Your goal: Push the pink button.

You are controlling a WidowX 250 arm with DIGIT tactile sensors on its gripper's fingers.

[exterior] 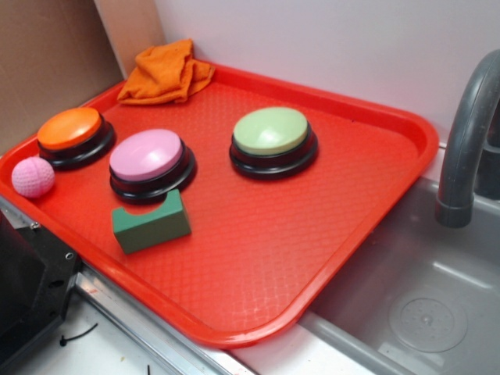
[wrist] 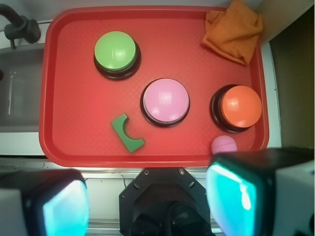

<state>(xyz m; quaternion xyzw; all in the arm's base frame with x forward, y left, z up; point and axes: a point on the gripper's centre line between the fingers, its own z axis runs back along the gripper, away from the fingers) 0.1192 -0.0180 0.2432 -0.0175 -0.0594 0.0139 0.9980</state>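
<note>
The pink button (exterior: pixel 146 156) (wrist: pixel 166 101), a pale pink dome on a black round base, sits near the middle of the red tray (exterior: pixel 391 156) (wrist: pixel 64 142). My gripper (wrist: pixel 147 201) hangs high above the tray's near edge, over the robot base. Its two teal pads (wrist: pixel 231 196) stand wide apart with nothing between them, so it is open. The gripper is out of the exterior view.
On the tray also sit an orange button (exterior: pixel 72 131) (wrist: pixel 239 106), a green button (exterior: pixel 272 134) (wrist: pixel 116 50), a small textured pink ball (exterior: pixel 33 176) (wrist: pixel 224 145), a green notched block (exterior: pixel 150 223) (wrist: pixel 127 132) and an orange cloth (exterior: pixel 166 72) (wrist: pixel 234 30). A sink (exterior: pixel 422 297) with grey faucet (exterior: pixel 465 141) adjoins.
</note>
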